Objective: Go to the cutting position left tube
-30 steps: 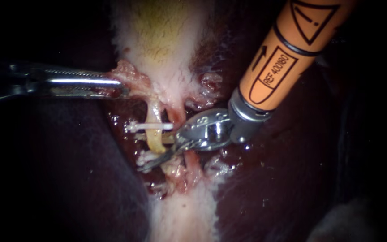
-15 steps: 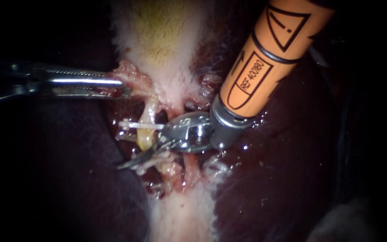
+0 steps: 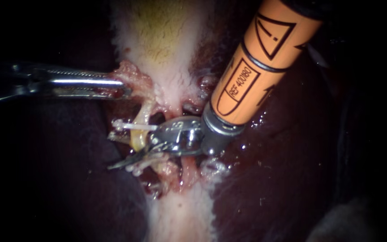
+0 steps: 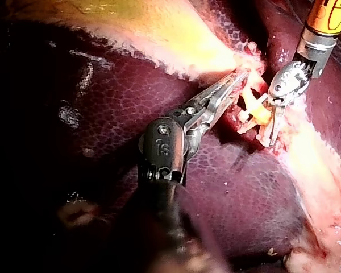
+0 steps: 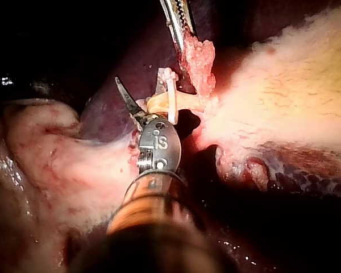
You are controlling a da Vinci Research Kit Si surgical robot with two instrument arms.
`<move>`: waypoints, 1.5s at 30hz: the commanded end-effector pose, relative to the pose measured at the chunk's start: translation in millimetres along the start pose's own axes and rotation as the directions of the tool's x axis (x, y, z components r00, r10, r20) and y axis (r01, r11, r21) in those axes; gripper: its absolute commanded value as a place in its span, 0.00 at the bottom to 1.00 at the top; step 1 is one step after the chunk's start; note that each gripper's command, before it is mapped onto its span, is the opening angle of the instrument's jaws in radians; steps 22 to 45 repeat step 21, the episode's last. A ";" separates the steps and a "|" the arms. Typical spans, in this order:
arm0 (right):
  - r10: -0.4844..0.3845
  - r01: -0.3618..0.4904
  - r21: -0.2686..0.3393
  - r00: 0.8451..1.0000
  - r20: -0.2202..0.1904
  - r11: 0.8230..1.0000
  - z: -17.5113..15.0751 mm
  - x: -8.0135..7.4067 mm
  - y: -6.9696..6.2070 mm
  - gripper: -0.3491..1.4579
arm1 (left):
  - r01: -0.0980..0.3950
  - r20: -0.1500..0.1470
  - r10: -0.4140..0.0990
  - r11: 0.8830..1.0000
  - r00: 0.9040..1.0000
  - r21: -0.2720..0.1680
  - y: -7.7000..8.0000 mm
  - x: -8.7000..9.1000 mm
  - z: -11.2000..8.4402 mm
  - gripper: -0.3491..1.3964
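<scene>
— Since a second ago my right instrument (image 3: 113,151) has slid further across toward the left instrument's side. Its blade tips now reach well past the left tube (image 3: 138,136), and the tube and its upper clip (image 3: 133,127) have shifted that way with it. What does it all lie on?

— Wet, dark purple liver (image 3: 68,188), glistening on both sides. The pale gallbladder (image 3: 157,40), yellow-green at its middle, sits above, and a pale band (image 3: 182,215) of tissue runs on below. Beyond that the endoscope view falls off to black.

— And the blades?

— Wide open, one on each side of the yellowish left tube, between the upper clip and the lower clip (image 3: 139,165). Whether both blades touch the tube I cannot tell. The reddish right tube (image 3: 188,168) lies just beside the instrument's metal wrist.

— My left instrument (image 3: 122,87)?

— It has kept its place. Its jaws are closed on a pink tissue flap (image 3: 131,74) at the gallbladder's neck, just above the left tube.

— Any writing?

— Black printed marks on the right instrument's orange sleeve (image 3: 256,67), and stamped characters on both metal wrists in the wrist views.
</scene>
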 end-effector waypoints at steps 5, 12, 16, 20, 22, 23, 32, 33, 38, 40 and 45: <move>0.022 -0.021 0.029 1.000 -0.017 0.999 -0.3 1.2 -1.6 0.93 | -0.001 0.000 0.001 1.000 1.000 -0.002 -0.1 0.0 -0.1 0.00; 0.027 -0.025 0.079 0.999 -0.026 0.997 -0.5 2.4 -2.9 0.91 | -0.001 0.000 0.001 1.000 1.000 -0.002 -0.1 0.0 -0.1 0.00; 0.029 -0.027 0.103 0.999 -0.015 0.994 -0.5 2.4 -2.9 0.90 | -0.001 0.000 0.001 1.000 1.000 -0.002 -0.1 0.0 -0.1 0.00; 0.031 -0.030 0.106 0.999 -0.013 0.994 -0.5 2.4 -2.8 0.90 | -0.001 0.000 0.001 1.000 1.000 -0.002 -0.1 0.0 -0.1 0.00; 0.032 -0.030 0.105 0.999 -0.014 0.994 -0.5 2.4 -2.8 0.90 | -0.001 0.000 0.001 1.000 1.000 -0.002 -0.1 0.0 -0.1 0.00; 0.032 -0.030 0.105 0.999 -0.014 0.994 -0.5 2.4 -2.8 0.90 | -0.001 0.000 0.001 1.000 1.000 -0.002 -0.1 0.0 -0.1 0.00; 0.032 -0.030 0.105 0.999 -0.014 0.994 -0.5 2.4 -2.8 0.90 | -0.001 0.000 0.001 1.000 1.000 -0.002 -0.1 0.0 -0.1 0.00; 0.032 -0.030 0.105 0.999 -0.014 0.994 -0.5 2.4 -2.8 0.90 | -0.001 0.000 0.001 1.000 1.000 -0.002 -0.1 0.0 -0.1 0.00; 0.032 -0.030 0.105 0.999 -0.014 0.994 -0.5 2.4 -2.8 0.90 | -0.001 0.000 0.001 1.000 1.000 -0.002 -0.1 0.0 -0.1 0.00; 0.032 -0.030 0.105 0.999 -0.014 0.994 -0.5 2.4 -2.8 0.90 | -0.001 0.000 0.001 1.000 1.000 -0.002 -0.1 0.0 -0.1 0.00; 0.032 -0.030 0.105 0.999 -0.014 0.994 -0.5 2.4 -2.8 0.90 | -0.001 0.000 0.001 1.000 1.000 -0.002 -0.1 0.0 -0.1 0.00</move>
